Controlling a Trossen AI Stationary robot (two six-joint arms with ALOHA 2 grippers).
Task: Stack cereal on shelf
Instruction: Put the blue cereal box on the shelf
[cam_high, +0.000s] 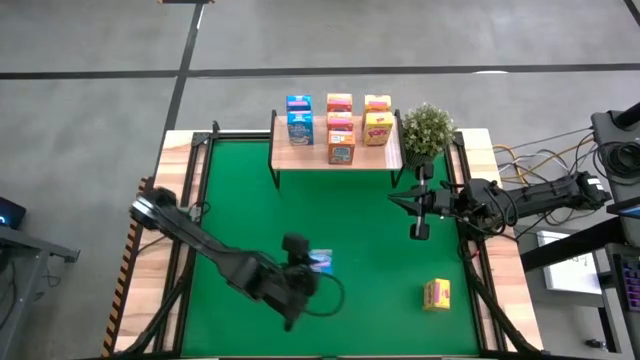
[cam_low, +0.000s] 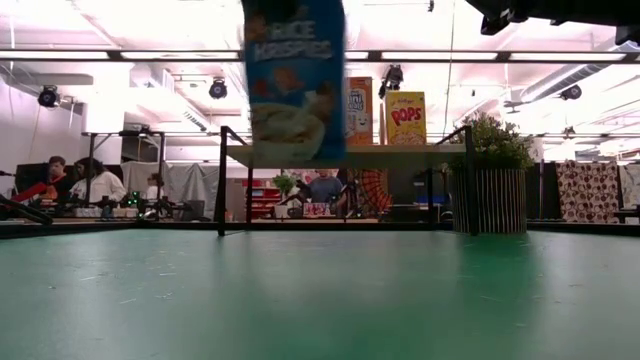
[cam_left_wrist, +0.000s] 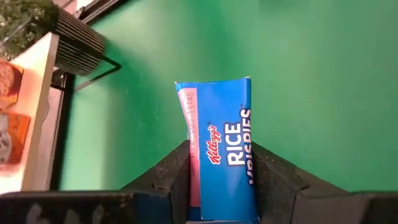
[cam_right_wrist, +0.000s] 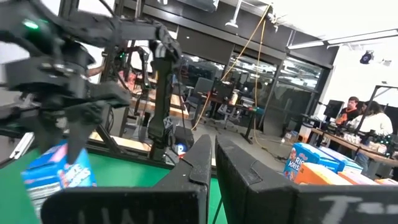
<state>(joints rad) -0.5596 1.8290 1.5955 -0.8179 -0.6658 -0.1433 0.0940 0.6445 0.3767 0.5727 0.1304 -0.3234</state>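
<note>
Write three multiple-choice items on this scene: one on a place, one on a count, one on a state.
1. Where does the yellow box off the shelf lie?
A. On the mat's near right
B. On the plant
C. In the left gripper

2. How many boxes stand stacked on the shelf?
A. Two
B. Seven
C. Twelve

3. What is the left gripper doing?
A. Waiting bare
B. Holding a blue box
C. Gripping the plant

Answers: 1 A, the high view shows it there; 2 B, seven counted; 3 B, its jaws clamp the box.
</note>
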